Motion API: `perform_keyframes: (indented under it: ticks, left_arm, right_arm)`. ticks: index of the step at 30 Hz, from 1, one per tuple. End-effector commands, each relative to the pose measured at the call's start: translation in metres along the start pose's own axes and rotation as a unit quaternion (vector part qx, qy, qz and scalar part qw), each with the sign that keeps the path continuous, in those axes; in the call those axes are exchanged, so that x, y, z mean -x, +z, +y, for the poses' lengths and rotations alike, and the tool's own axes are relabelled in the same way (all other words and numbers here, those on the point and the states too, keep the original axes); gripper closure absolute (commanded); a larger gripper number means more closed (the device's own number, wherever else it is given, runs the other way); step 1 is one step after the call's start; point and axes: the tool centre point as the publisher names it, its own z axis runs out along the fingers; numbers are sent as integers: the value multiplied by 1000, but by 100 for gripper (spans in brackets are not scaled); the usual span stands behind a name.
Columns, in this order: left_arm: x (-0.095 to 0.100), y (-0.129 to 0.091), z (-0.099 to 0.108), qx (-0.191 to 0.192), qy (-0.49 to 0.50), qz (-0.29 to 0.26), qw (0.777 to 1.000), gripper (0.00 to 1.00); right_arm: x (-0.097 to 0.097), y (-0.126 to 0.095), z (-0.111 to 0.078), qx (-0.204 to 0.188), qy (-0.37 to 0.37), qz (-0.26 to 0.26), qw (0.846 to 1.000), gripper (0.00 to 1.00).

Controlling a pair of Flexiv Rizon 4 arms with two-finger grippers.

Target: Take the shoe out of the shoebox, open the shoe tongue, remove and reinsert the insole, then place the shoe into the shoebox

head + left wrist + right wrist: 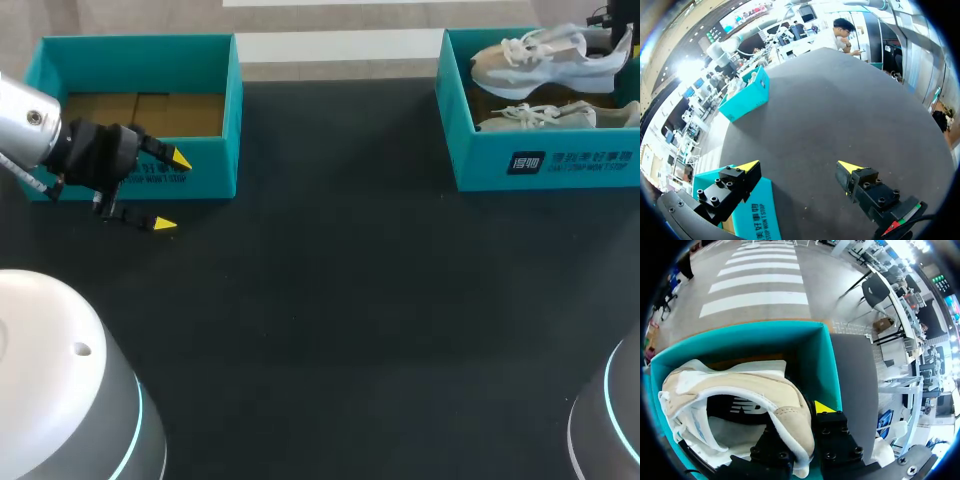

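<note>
left gripper (171, 191): spread wide, holding nothing, just in front of empty box (232, 110) | shoebox (480, 170): far right, holds shoe (540, 62) beside second shoe (545, 117) | right gripper (805, 422): pinching shoe's heel rim | advice: lower shoe into box beside second shoe, then let go | hazards: box wall, second shoe's laces

left arm (22, 122) comes in from the left side: silver link, then black wrist, with the fingers pointing across toward the right. left gripper (170, 191) is spread wide and both yellow tips are in plain sight. Its own wrist view shows the same (799, 167). right gripper (801, 422) is clamped on the shoe (740, 390) at the heel, one black finger on each side. One yellow tip (823, 407) shows; the other is hidden behind the heel. right arm is barely visible from overhead.
</note>
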Motion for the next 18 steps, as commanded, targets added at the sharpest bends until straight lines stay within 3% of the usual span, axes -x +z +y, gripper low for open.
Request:
perform_keyframes:
  ticks: [1, 18]
  left_arm:
    - [0, 0, 0, 2, 0, 1, 1000, 0]
    - [0, 0, 0, 2, 0, 1, 1000, 0]
  right_arm:
    - [-1, 8, 8, -5, 0, -2, 1000, 100]
    - [-15, 34, 15, -21, -12, 2, 1000, 100]
